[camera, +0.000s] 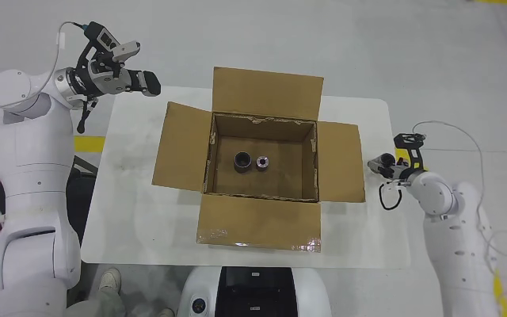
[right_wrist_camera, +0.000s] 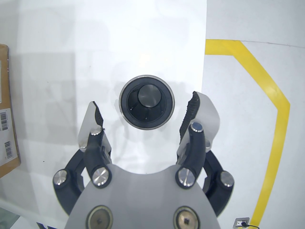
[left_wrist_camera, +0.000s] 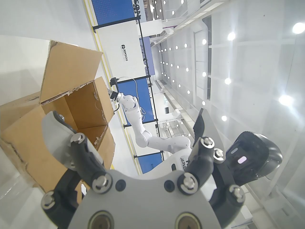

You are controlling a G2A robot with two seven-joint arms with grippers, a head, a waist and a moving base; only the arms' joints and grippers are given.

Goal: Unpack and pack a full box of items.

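From the top view, the cardboard box (camera: 261, 214) sits in the middle of the white table (camera: 127, 214) with all four flaps folded outward. On its floor lie a black ring-shaped part (camera: 242, 162) and, just to its right, a smaller metal part (camera: 263, 163). The two are close, but I cannot tell if they touch. The left gripper (camera: 149, 83) is above the table's far left corner, well apart from the box. The right gripper (camera: 379, 166) is at the table's right edge, just beside the right flap.

In the left wrist view, the left gripper (left_wrist_camera: 126, 120) has its fingers (left_wrist_camera: 57, 129) spread wide with nothing between them. The box (left_wrist_camera: 78, 106) lies beyond it.

In the right wrist view, the right gripper (right_wrist_camera: 145, 101) is also spread, gripping nothing. A black cylindrical part (right_wrist_camera: 146, 103) with a metal rim stands upright on the table (right_wrist_camera: 143, 24) between the fingers (right_wrist_camera: 207, 113), touched by neither. A box flap (right_wrist_camera: 7, 120) with barcode labels (right_wrist_camera: 4, 120) is at one edge. Yellow floor tape (right_wrist_camera: 262, 77) runs beyond the table.
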